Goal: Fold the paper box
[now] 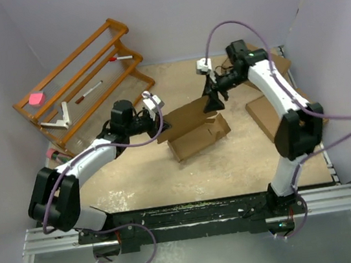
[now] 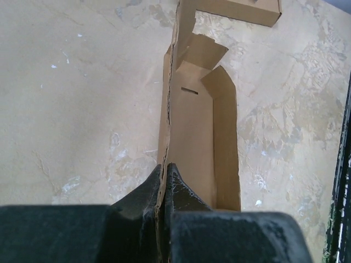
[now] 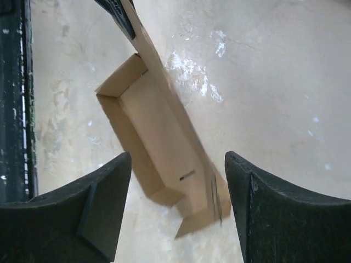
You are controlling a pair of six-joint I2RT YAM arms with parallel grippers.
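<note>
Pale lilac walls close in a sandy, scuffed bench [image 1: 232,163], and the paper box [image 1: 195,132] lies near its middle, between my two arms. It is partly folded: a shallow brown tray with its long walls and one end wall standing, and loose notched flaps at the right end. Its inside shows only bare cardboard floor, with a small slot [image 2: 189,91] cut near one end. My left claw [image 2: 165,171] is pressed together on the tray's left end, with the thin upright edge of a wall pinched between the two fingers. My right claw [image 3: 176,159] hangs over the right end of the tray with its fingers spread apart. From that wrist the tray lies below the gap between them, and I cannot tell whether either finger touches the cardboard. At the far left a wooden rack [image 1: 118,28] stands slantwise on the bench. On its rails lie a pink block [image 1: 37,98], two white pens [image 1: 89,92] with red ends and a white angle piece [image 1: 62,116]. At the far right, partly under my right arm, flat brown boxes [image 1: 268,115] rest on the bench, well apart from the tray.
</note>
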